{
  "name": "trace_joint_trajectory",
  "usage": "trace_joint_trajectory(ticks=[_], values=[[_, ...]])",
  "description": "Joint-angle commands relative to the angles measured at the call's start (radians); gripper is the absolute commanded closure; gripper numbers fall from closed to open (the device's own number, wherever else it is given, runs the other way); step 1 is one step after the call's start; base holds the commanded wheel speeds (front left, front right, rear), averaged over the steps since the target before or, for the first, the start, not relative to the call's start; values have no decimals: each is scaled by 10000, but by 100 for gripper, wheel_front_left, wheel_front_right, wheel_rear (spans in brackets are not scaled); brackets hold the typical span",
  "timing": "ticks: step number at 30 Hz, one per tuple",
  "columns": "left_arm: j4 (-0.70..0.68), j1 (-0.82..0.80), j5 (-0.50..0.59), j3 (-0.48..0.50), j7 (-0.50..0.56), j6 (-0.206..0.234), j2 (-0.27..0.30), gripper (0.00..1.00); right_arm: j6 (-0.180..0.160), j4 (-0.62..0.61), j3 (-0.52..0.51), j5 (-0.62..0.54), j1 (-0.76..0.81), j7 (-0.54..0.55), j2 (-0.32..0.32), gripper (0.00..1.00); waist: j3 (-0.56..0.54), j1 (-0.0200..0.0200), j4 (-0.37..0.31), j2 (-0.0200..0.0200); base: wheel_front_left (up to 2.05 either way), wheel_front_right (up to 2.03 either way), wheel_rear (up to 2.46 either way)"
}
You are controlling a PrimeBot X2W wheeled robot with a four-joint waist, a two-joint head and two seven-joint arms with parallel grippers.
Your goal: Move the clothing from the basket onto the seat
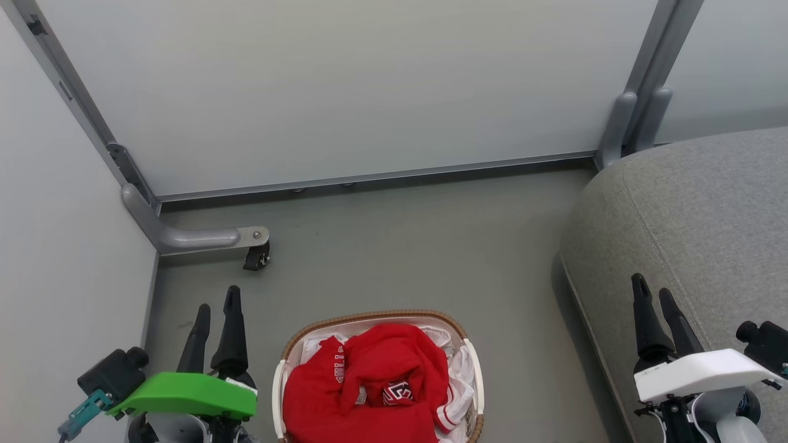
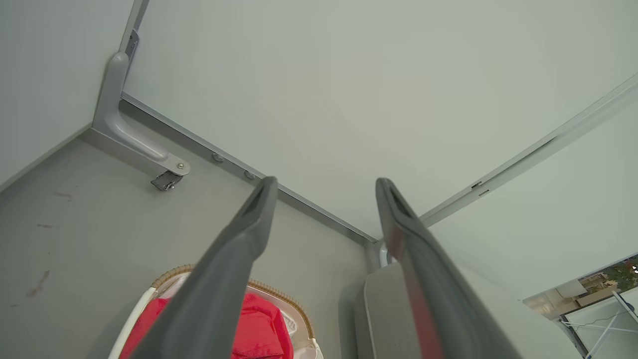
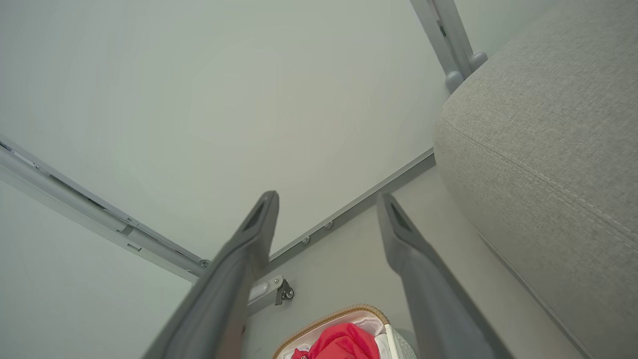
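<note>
basket point(image 1: 381, 314) near end cut off at bottom edge, clothing point(image 1: 381, 369) lettering folded, unreadable, seat point(image 1: 708, 215) cropped right

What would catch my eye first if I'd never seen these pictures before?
The bright red clothing stands out at once, heaped in a small white basket on the grey floor at the bottom middle of the head view. To its right bulges a big grey seat. On either side, the left gripper under a vivid green cover and the right gripper point forward, both open and holding nothing.
</note>
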Motion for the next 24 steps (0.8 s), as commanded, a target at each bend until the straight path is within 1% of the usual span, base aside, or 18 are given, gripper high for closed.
trace_joint_trajectory(ticks=[1, 7, 10, 24], values=[[-70, 25, 402, -72, -108, -31, 60, 0, 4, -135, 45, -370, 4, -113, -69, 0, 0, 0, 5, -1, 0, 0, 0], [186, 68, 1244, -210, -286, 3, 66, 0, 4, -52, 109, -1236, 73, -290, -79, 0, 1, 0, 13, -1, 0, 0, 0], [310, 89, 1608, -246, -373, 30, 70, 0, 4, -24, 187, -1860, 89, -377, -81, 0, 6, 0, 15, -1, 0, 0, 0], [627, 208, 2988, -276, -733, 24, 85, 0, 4, 79, 282, -3530, 168, -746, -100, 0, 11, 0, 50, -1, 0, 0, 0]])
